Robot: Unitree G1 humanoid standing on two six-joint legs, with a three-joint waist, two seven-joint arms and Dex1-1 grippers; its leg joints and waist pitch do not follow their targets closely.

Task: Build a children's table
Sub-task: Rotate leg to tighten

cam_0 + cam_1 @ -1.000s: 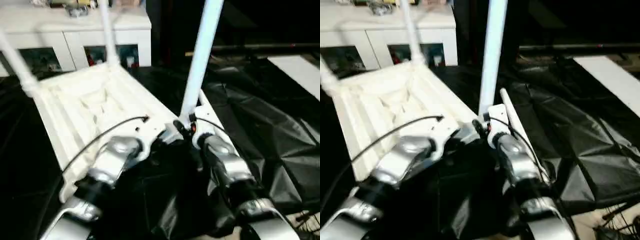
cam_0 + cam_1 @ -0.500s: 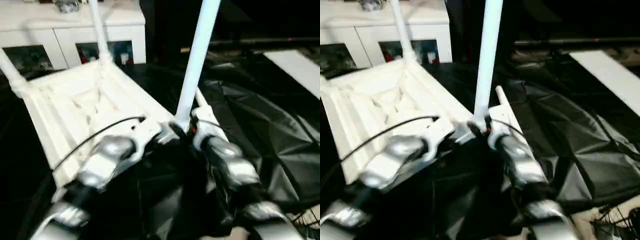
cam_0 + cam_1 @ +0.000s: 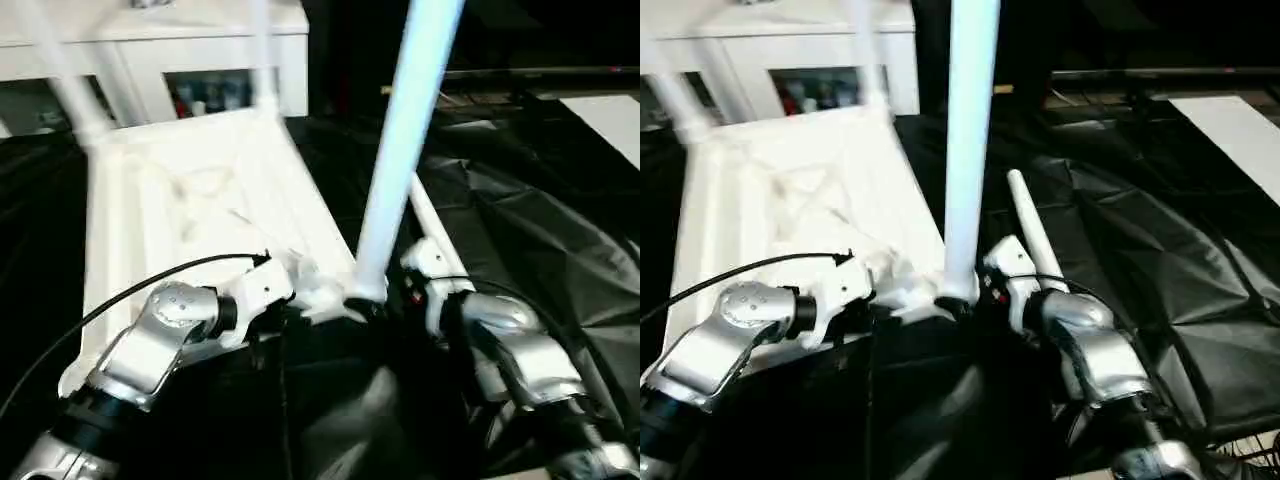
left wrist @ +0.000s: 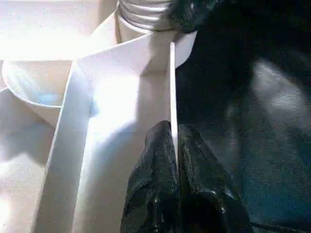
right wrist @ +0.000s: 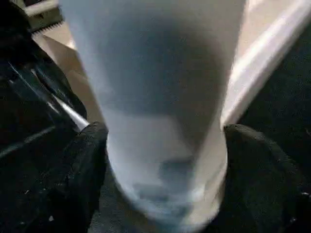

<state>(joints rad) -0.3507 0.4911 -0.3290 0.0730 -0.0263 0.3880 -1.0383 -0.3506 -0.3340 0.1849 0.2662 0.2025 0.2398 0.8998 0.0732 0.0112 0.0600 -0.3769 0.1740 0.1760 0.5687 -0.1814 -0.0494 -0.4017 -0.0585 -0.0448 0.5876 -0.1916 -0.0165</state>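
A: The upturned tabletop [image 3: 200, 210] lay on black sheeting [image 3: 540, 230]; three legs stood in sockets, the near leg [image 3: 400, 170] upright.

B: Left end effector [image 4: 174, 145] pinched the rim; right end effector [image 5: 165, 160] straddled it, fingers spread. Unseated, it might topple.

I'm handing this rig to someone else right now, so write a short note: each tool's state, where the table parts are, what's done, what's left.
Left tool: shut, pinching a thin rib wall of the upside-down white plastic ribbed tabletop near its front corner.
Right tool: fingers stand on either side of the base of the near white tapered tube leg, spread wide; whether they press it cannot be told.
Parts: the tabletop lies on black sheeting. Two far legs stand in the far corners. The near leg stands at the front corner. A fourth leg lies on the sheeting beside the right arm.
Left: check the near leg's seating, fit the fourth leg, then turn the table upright.
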